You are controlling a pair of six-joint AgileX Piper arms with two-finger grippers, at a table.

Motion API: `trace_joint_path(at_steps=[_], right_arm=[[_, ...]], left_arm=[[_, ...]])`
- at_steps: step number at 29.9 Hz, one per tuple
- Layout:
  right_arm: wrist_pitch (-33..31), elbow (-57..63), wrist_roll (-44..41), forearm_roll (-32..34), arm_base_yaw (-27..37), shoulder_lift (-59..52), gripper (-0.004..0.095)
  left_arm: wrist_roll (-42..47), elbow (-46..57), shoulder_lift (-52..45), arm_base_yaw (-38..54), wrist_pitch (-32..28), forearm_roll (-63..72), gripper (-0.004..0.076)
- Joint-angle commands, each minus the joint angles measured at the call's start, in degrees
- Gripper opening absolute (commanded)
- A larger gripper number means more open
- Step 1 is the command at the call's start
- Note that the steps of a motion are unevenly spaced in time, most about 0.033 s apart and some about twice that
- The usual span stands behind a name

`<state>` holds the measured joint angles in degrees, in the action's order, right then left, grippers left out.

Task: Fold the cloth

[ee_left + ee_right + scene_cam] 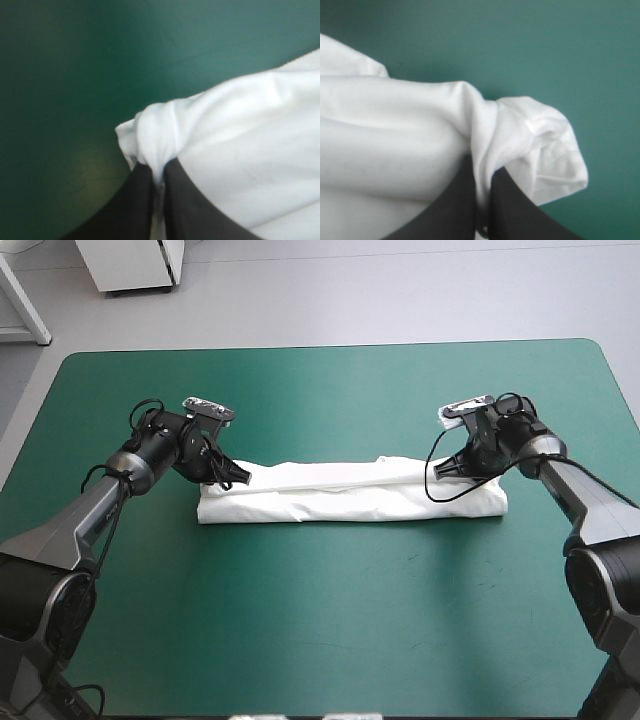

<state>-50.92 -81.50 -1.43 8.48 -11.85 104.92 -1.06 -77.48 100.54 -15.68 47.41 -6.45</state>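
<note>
White cloth, the T-shirt (pixel 350 495), lies folded into a long, narrow band across the middle of the surface (pixel 330 640), running side to side on the teal-green cover (pixel 320 390). The left claw (pixel 240 477) sits at the band's left end and the right claw (pixel 445 468) at its right end, both low over the cover. In the left wrist view the left claw's black fingers (pixel 135 210) are drawn almost together into a pointed arch, with a thin pinch of fabric caught between them. The cloth bunches into a soft rounded knot just ahead of the tips. In the right wrist view the right claw's fingers (pixel 457 210) stand the same way, all but closed on a fold of the shirt, and a puckered, hemmed corner bulges out beside them. The fabric looks smooth and matte with gentle rolls and shallow creases. A raised ridge runs along the far edge of the band, while the near edge lies flat. The cover is plain and even.
</note>
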Motion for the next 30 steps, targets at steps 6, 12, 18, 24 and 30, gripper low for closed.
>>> trace_joint_path(at_steps=[6, 12, 18, 24, 30], right_arm=[[-4.79, -5.46, 2.95, -0.96, 0.15, -3.66, 0.0431], [-6.97, -6.32, 0.82, 2.48, 0.37, -10.62, 0.054], [-7.66, -3.9, -0.24, 2.37, 4.77, -18.76, 0.054], [-6.17, 2.07, -0.52, 2.62, 10.25, -26.93, 0.054], [-6.05, 7.7, -3.2, 2.2, 13.88, -30.77, 0.0482]], left_arm=[[0.54, -8.02, -3.23, -0.33, 7.18, -1.19, 0.0167], [1.66, -13.29, -7.2, -0.33, 13.67, -1.15, 0.0228], [-1.81, -14.35, -12.5, -0.55, 16.36, 11.09, 0.0225], [-10.11, -14.35, -12.93, -4.48, 15.8, 22.0, -0.0012], [-13.89, -14.46, -8.31, -9.8, 10.82, 28.34, -0.0009]])
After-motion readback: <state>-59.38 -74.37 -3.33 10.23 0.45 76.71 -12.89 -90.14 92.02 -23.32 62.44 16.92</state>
